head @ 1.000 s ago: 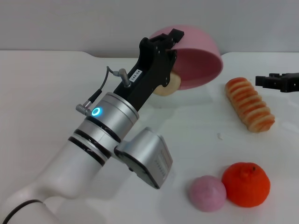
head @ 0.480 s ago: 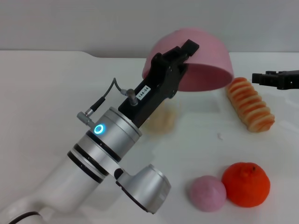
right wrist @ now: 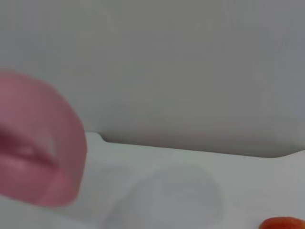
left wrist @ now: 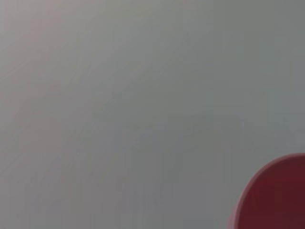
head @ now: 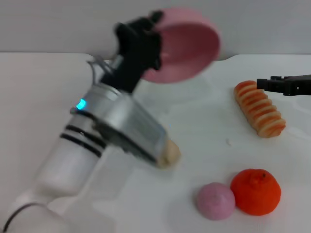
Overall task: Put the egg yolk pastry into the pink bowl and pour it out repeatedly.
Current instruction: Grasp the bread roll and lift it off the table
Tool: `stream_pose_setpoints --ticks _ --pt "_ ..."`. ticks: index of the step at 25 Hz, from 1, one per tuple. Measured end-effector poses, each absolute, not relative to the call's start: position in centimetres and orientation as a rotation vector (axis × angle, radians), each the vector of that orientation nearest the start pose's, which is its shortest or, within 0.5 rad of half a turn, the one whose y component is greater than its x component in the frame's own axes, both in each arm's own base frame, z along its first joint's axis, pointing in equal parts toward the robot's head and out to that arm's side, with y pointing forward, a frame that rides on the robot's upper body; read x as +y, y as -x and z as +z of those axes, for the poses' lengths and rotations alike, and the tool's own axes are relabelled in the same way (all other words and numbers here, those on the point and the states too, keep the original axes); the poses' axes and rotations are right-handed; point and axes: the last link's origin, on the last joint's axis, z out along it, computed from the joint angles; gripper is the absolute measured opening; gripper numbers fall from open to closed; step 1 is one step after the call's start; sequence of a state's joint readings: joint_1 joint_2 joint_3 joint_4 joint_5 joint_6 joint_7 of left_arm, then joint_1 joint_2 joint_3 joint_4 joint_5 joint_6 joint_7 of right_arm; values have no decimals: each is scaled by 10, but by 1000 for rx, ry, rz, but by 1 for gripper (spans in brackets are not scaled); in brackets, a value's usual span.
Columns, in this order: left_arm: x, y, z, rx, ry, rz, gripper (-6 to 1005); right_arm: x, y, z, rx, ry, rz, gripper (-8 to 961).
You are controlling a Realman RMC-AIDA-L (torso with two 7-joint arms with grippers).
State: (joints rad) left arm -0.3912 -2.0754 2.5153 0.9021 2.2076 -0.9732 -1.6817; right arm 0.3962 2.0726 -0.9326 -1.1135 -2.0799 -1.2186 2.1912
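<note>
The table [head: 43, 87] is white, smooth and matte. The bowl [head: 187, 46], glossy pink plastic, hemispherical, is held raised and tipped on its side by the left gripper [head: 138, 41], clamped on its rim; it is judged light, stiff and slippery, best gripped at the rim. The pastry [head: 170, 153], pale tan, matte and rounded, is seen on the table partly behind the left arm, outside the bowl; likely soft and crumbly, best pinched lightly across its sides. The right gripper [head: 265, 83] is parked above the ridged roll [head: 260, 108]; its opening cannot be told.
</note>
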Motion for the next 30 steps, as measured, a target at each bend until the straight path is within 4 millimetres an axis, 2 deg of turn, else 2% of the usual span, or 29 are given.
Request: stream_pose_setpoints --ticks 3,11,14,18,19,20,24,28,29,30 --pt "342 153 -69 307 1720 -254 1 367 -265 53 1157 2281 422 544" --pt "389 191 -42 -301 2046 -265 1 370 -243 29 1001 2441 326 552" --pt "403 209 -23 -602 2152 -279 1 371 -234 20 940 2494 298 555" --pt "405 234 -2 -923 2241 -259 0 373 -221 11 876 2552 279 558" --pt "404 247 15 -1044 2230 -244 0 374 -214 7 849 2576 271 559" --pt "404 247 15 -1044 2230 -244 0 374 -214 7 849 2576 271 560" --pt "392 269 41 -1209 2169 -157 0 375 -201 -6 787 2634 233 564" --pt "373 281 60 -1320 2127 -42 0 375 -189 -29 717 2698 169 568" --pt "365 281 67 -1347 2123 -15 0 377 -186 -41 711 2720 139 585" --pt "365 281 67 -1347 2123 -15 0 377 -186 -41 711 2720 139 602"
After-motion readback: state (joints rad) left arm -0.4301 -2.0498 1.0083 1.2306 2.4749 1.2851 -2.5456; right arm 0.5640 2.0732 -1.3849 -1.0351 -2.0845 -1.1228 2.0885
